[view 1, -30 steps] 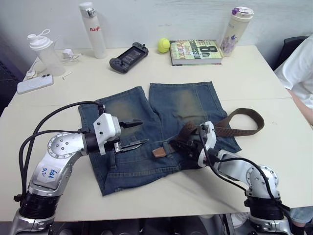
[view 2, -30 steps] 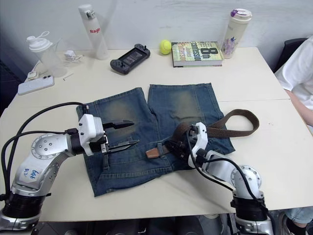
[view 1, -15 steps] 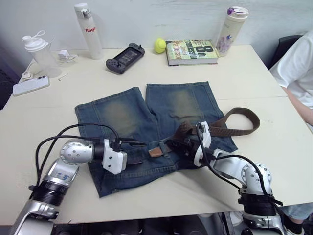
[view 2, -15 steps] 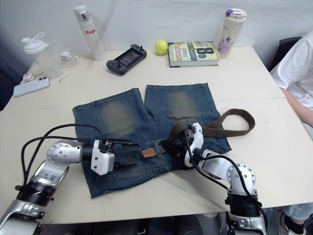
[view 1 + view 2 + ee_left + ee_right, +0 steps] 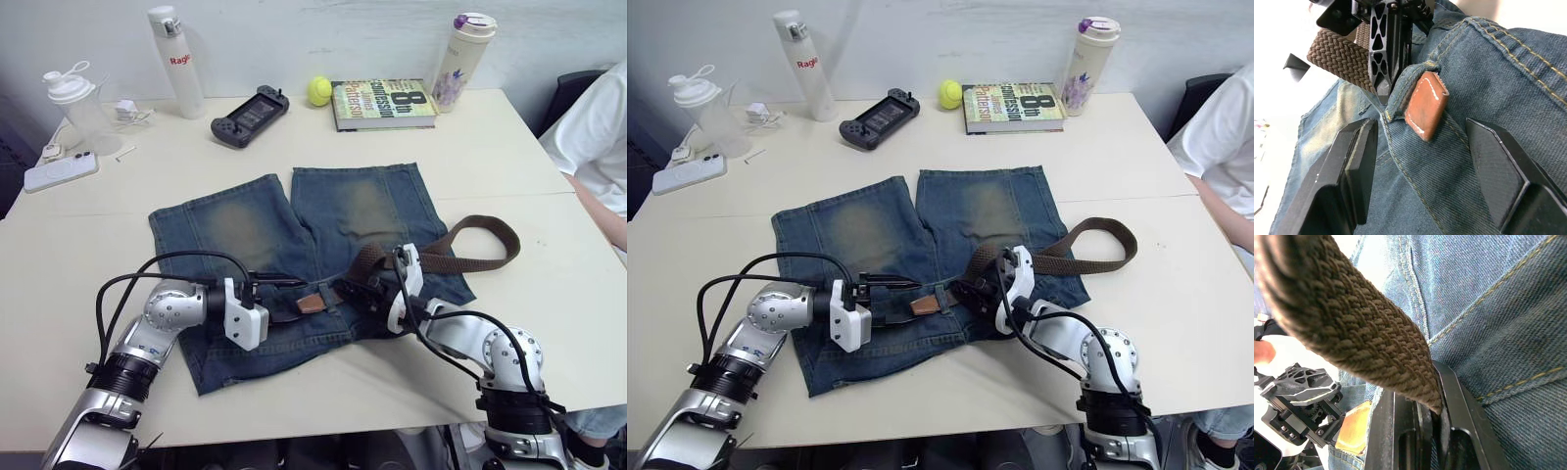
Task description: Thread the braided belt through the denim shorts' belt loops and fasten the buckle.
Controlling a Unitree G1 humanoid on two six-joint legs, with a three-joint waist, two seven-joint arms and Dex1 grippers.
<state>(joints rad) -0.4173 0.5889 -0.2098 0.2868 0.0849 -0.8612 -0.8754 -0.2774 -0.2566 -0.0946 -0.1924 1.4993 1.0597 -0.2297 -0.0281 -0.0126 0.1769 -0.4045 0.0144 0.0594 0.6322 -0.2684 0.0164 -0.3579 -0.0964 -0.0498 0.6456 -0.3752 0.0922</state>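
The left gripper (image 5: pixel 290 299) has dropped low onto the waistband since a second ago, when it hung higher over the left leg, and now its fingers (image 5: pixel 1352 166) stand spread on either side of the tan leather tip of the braided belt (image 5: pixel 460 253), which pokes out of a belt loop (image 5: pixel 1410 83). That looks like a reach to pull the tip through. The right gripper (image 5: pixel 364 292) stays pinched on the belt's woven strap just right of that loop, feeding it in. The denim shorts (image 5: pixel 294 264) lie flat in the middle of the table (image 5: pixel 549 323), waistband on the near side, and the rest of the belt curls off to the right over the table; I can't make out the buckle. Only this one loop seems threaded, so most of the job remains. On the far side stand a book (image 5: pixel 384 102), a yellow ball (image 5: pixel 319 90), a game controller (image 5: pixel 247 115), a white bottle (image 5: pixel 173 59) and a phone (image 5: pixel 61 170), all well clear. A person's white sleeve (image 5: pixel 588 137) shows at the right edge
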